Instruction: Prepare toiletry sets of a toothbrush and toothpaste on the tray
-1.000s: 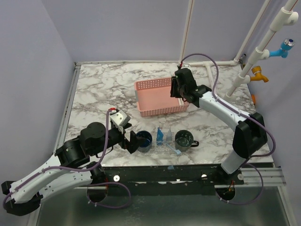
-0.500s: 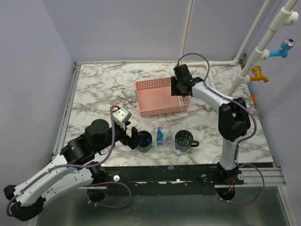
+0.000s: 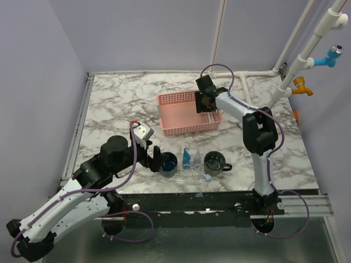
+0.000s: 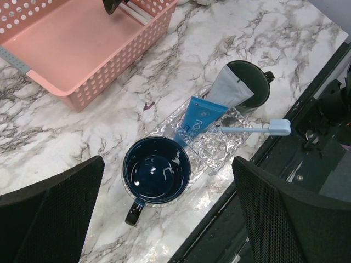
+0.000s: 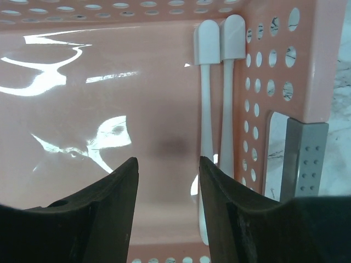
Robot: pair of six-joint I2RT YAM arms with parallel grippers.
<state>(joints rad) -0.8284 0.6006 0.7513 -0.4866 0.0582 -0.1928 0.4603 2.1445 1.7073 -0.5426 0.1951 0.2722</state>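
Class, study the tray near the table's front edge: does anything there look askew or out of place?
The light-blue toothbrush lies slantwise across the clear tray, with its head jutting well beyond the near rim instead of resting inside.

Lilac walls (image 3: 137,33), marble tabletop (image 3: 120,104), white pipes (image 3: 296,74) at rt.

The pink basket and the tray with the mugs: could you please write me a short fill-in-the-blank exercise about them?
1. The pink basket holds ___ white toothbrushes.
2. The navy mug is ___ inside.
3. On the clear tray, the blue tube lies between the navy mug and the other mug, which is dark ___.
Missing words: two; empty; green.
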